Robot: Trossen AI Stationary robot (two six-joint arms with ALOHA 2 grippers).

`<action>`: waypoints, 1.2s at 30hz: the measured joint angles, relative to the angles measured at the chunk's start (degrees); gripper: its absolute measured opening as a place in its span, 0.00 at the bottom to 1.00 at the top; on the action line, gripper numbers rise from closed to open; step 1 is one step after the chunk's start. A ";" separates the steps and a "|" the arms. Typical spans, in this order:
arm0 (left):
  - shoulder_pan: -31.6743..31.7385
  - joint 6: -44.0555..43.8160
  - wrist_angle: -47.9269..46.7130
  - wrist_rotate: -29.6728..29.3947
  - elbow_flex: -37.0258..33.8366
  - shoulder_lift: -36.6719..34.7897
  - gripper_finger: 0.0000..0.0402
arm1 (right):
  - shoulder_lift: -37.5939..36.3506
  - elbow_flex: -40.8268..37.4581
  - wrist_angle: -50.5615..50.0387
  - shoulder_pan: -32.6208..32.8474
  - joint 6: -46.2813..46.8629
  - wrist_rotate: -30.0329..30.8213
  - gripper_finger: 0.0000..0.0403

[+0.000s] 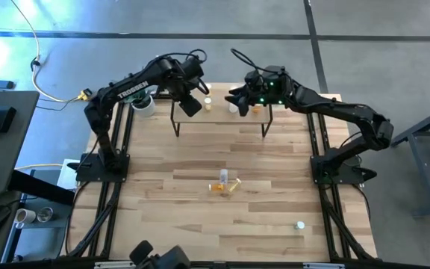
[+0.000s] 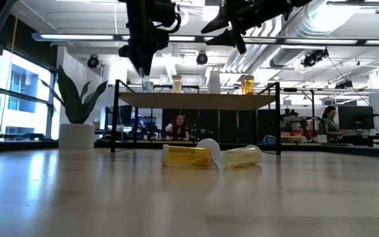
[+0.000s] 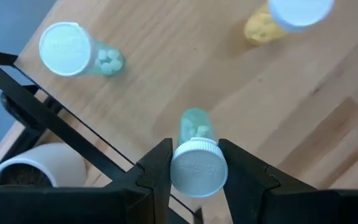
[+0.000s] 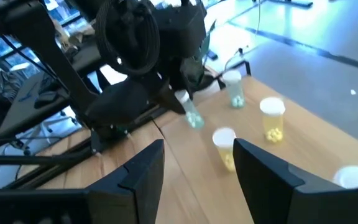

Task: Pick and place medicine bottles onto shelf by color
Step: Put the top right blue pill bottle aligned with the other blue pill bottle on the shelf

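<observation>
The shelf [image 1: 222, 116] stands at the table's far middle. My left gripper [image 3: 196, 177] hangs over its left end, shut on a green medicine bottle [image 3: 196, 127]. A second green bottle [image 3: 73, 53] stands upright on the shelf beside it, and a yellow one [image 3: 284, 18] stands farther along. In the low view, pale yellow [image 2: 177, 83], white [image 2: 214, 82] and orange [image 2: 247, 84] bottles stand on the shelf top [image 2: 202, 101]. My right gripper [image 4: 197, 171] is open and holds nothing, raised near the shelf's right part [image 1: 237, 97]. My left gripper pinches the green bottle's white cap [image 3: 196, 163] between its two fingers, on opposite sides. The fingers come from above and point down. The bottle hangs below them, slightly tilted, with its bottom [image 4: 196, 121] close over the shelf top. I cannot tell whether it touches.
Two yellowish bottles [image 2: 188, 155] [image 2: 242, 156] and a whitish one [image 2: 208, 146] lie on the table's middle [image 1: 222, 187]. Another bottle [image 1: 299, 224] stands near the front right. A white plant pot [image 1: 144, 104] sits left of the shelf.
</observation>
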 joint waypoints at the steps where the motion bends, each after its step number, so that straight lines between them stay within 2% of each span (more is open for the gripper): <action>1: 0.02 0.02 0.02 -0.69 0.00 0.28 0.27 | 0.00 0.00 -0.67 0.00 -0.12 -0.02 0.45; 10: 0.48 0.17 0.02 -1.17 0.00 1.15 0.27 | 0.02 0.00 -4.65 0.02 -0.14 -0.21 0.45; 36: 0.11 3.69 0.22 -2.24 -0.02 2.36 0.28 | 0.04 0.00 -5.89 0.15 0.08 -0.17 0.45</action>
